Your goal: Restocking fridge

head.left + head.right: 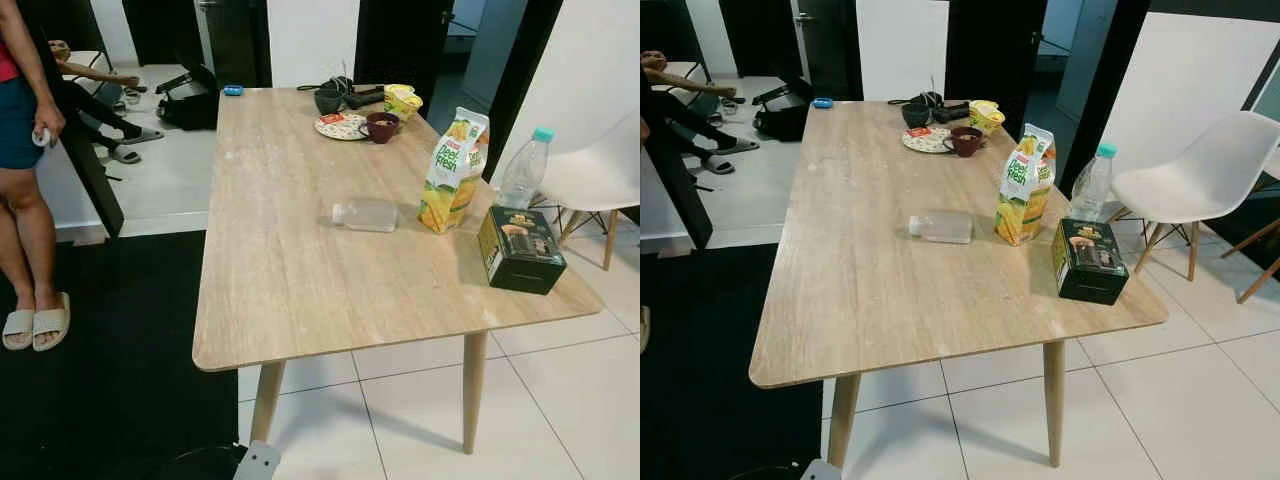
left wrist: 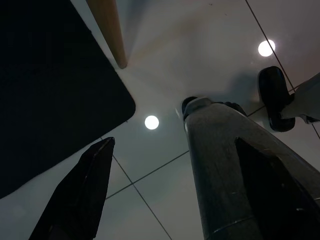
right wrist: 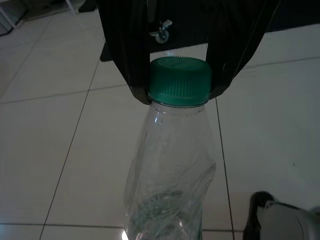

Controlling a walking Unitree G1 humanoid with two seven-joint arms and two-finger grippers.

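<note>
My right gripper hangs low over the tiled floor, shut on the green cap of a clear, dented plastic bottle. In the left wrist view my left gripper is open and holds nothing, with my own grey leg behind the gap. On the wooden table stand a yellow-green juice carton, a dark green box and a water bottle with a teal cap. A small clear bottle lies on its side beside the carton.
At the table's far end are a plate, a dark cup, a bowl and a yellow tub. A person stands on the black rug at the left. A white chair is at the right.
</note>
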